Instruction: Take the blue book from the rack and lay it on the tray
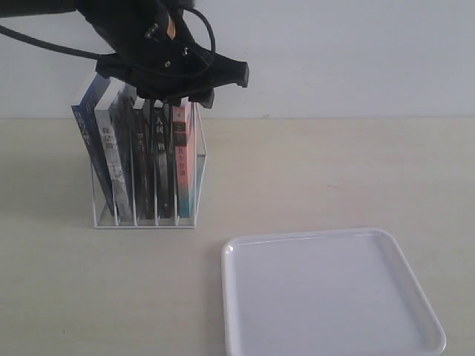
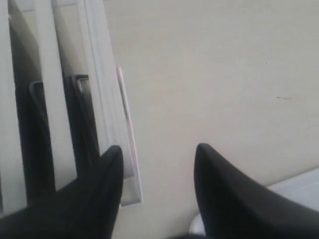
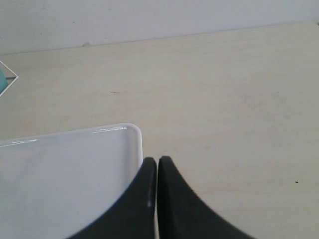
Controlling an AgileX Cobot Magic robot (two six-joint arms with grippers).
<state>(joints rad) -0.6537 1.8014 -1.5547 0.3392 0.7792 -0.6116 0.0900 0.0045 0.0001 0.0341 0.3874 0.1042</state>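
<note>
Blue book at the far left end of the rack in the exterior view, leaning, well apart from the tray on the bench. Left end effector spread wide over the opposite end, one finger above the pink-and-teal-spined book. Right end effector pinched closed and empty beside a tray corner. Better to slide left along the book tops first, straddle only the blue spine, then lift straight up, clear of the dividers.

Beige tabletop (matte), white wall.
</note>
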